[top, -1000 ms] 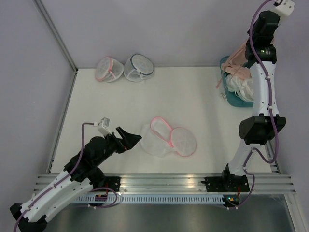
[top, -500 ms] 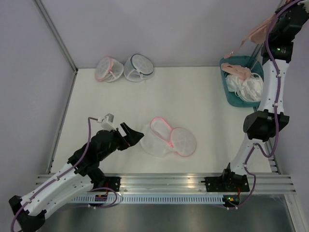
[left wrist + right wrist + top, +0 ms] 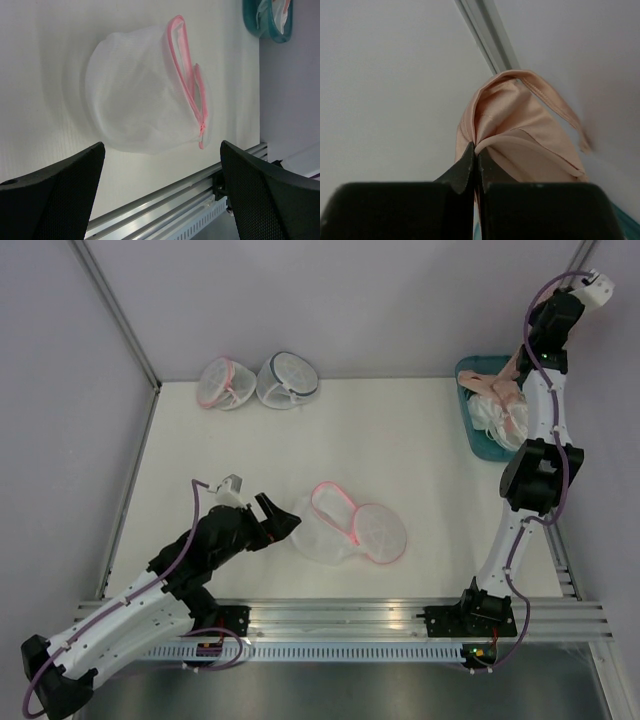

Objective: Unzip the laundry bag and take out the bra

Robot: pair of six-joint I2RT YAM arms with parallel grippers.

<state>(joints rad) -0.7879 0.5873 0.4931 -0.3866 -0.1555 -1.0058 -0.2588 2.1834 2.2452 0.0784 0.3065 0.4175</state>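
Note:
The laundry bag [image 3: 345, 525], white mesh with a pink zipper rim, lies unzipped and spread open in the middle of the table. It also shows in the left wrist view [image 3: 140, 100]. My left gripper [image 3: 280, 523] is open and empty just left of it, jaws wide apart [image 3: 161, 145]. My right gripper [image 3: 550, 304] is shut on the pale pink bra [image 3: 498, 383] and holds it in the air over the teal bin at the back right. In the right wrist view the bra [image 3: 520, 130] is pinched between the closed fingertips [image 3: 476, 150].
A teal bin [image 3: 471, 425] with white fabric inside stands at the back right; it also shows in the left wrist view [image 3: 267, 30]. A pink-trimmed mesh pouch [image 3: 225, 382] and a dark-trimmed one [image 3: 288, 378] lie at the back left. Aluminium rails [image 3: 340, 615] run along the front edge.
My right arm swung the bra to the right, then brought it down over the teal bin. My left gripper edged slightly toward the laundry bag.

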